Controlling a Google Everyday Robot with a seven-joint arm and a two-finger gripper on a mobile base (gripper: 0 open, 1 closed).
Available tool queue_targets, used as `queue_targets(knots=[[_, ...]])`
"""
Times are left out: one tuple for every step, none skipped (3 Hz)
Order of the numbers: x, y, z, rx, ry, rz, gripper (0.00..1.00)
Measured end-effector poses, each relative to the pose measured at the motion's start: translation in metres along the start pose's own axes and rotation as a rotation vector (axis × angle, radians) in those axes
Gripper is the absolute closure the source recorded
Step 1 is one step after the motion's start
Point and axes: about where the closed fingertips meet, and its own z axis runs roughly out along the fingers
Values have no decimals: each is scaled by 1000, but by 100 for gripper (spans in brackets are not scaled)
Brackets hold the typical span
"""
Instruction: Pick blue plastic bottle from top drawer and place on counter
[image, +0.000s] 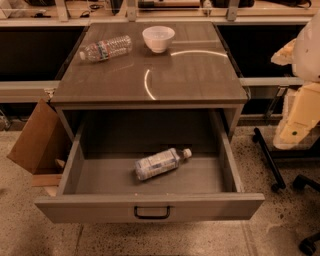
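Your gripper (296, 122) sits at the far right edge of the view. It is a pale yellowish block hanging under the white shell of the arm (307, 47). It is out past the cabinet's right side, well above the height of the drawer opening. You cannot tell from here whether it is wide or narrow. The arm is tucked against the edge of the view, with its bulk on top and the gripper end below, angled down and to the left. It is well apart from the drawer and from everything on the cabinet. Under it, black wheeled legs (272, 165) stand on the speckled floor.

Moving in from there, the top drawer (90, 207) stands pulled out wide, with its dark handle (152, 213) at the centre of the front panel. The blue plastic bottle (161, 163) lies on its side on the drawer floor, near the middle and a little right of centre. Its white cap points back and to the right, and it touches none of the drawer walls.

Above the drawer, the counter (200, 75) carries two things along its back. A ribbed clear bottle (106, 48) lies on its side at the back left, cap pointing left. A white bowl (158, 38) stands upright near it on the right, not touching it. On the floor a cardboard box (35, 140) leans by the cabinet's left side.
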Motion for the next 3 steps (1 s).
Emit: queue_targets(knots=[[0,0,0,0,0,0,0],[-6,15,33,-63,-61,-17,0],[-20,43,77,-140,-130,-41,0]])
